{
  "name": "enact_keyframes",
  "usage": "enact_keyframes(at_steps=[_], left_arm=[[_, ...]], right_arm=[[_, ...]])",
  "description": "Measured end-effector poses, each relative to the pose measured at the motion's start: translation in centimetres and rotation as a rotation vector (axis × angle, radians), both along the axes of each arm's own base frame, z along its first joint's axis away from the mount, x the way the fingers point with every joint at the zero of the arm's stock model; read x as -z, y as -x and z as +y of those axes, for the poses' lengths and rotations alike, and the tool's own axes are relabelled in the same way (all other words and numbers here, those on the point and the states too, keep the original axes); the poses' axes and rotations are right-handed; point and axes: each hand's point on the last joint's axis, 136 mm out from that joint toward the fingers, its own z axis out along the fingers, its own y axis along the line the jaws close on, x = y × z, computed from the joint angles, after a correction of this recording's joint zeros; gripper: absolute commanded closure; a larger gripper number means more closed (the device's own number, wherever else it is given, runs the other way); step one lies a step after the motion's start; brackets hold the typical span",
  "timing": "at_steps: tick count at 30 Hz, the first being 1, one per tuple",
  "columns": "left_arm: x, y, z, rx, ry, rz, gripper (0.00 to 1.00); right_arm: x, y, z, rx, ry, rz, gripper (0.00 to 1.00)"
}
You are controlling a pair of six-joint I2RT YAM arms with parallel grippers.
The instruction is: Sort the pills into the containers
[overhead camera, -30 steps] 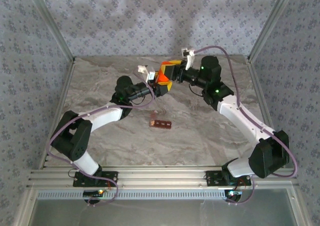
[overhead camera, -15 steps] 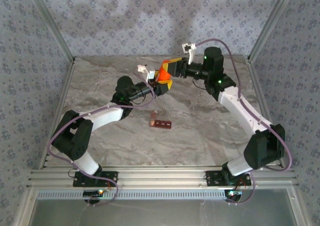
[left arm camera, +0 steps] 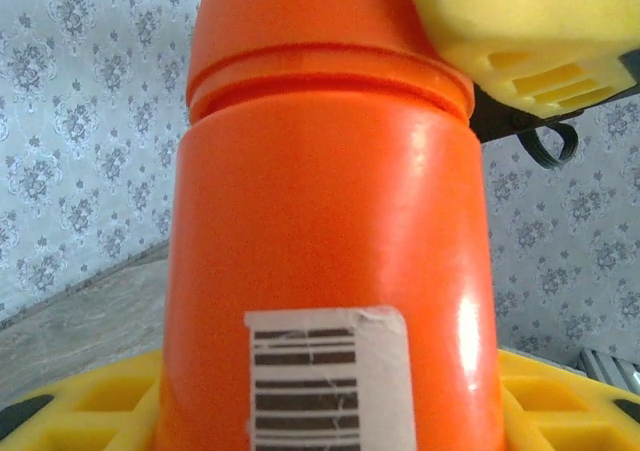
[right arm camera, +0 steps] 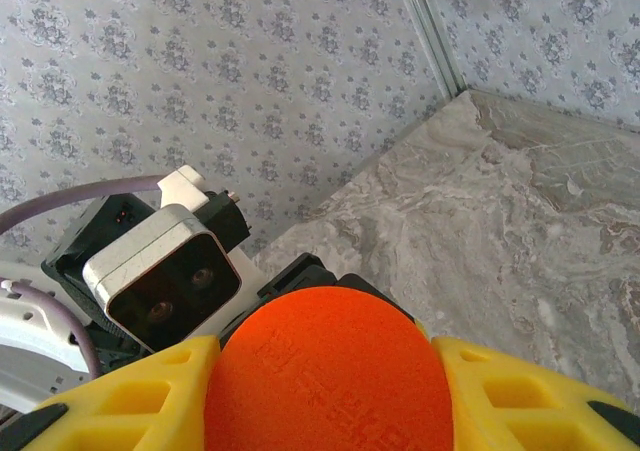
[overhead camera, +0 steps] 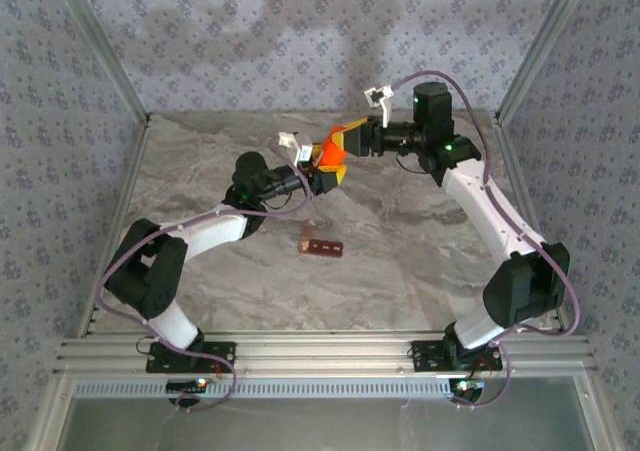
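The left gripper (overhead camera: 327,170) is clenched on the body of the orange bottle (left arm camera: 320,251), holding it above the far middle of the worktop (overhead camera: 420,261). The right gripper (overhead camera: 347,139) is closed around the bottle's cap (right arm camera: 330,371), with a yellow finger on either side. The container lies on the worktop nearer the arm bases, well apart from both grippers. Its contents are too small to tell.

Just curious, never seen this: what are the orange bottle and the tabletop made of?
The orange bottle looks like glossy moulded plastic: smooth, with a bright highlight. The tabletop shows grey marble-like veining; real stone or print, I cannot tell.
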Motion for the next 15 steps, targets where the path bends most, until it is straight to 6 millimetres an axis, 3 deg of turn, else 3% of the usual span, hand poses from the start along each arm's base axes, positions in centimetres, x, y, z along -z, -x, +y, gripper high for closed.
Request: enact_keyframes(at_steps=[5, 9, 15], left_arm=[[-0.1, 0.2, 0.0, 0.010, 0.002, -0.002, 1.00], [-0.1, 0.5, -0.1, 0.029, 0.004, -0.001, 1.00], [0.1, 1.5, -0.6, 0.083, -0.006, -0.001, 1.00]], right_arm=[[-0.2, 0.2, 0.1, 0.014, 0.008, -0.002, 0.54], [-0.4, 0.2, 0.1, 0.022, 0.007, -0.002, 0.35], [-2.2, 0.0, 0.2, 0.028, -0.018, -0.045, 0.32]])
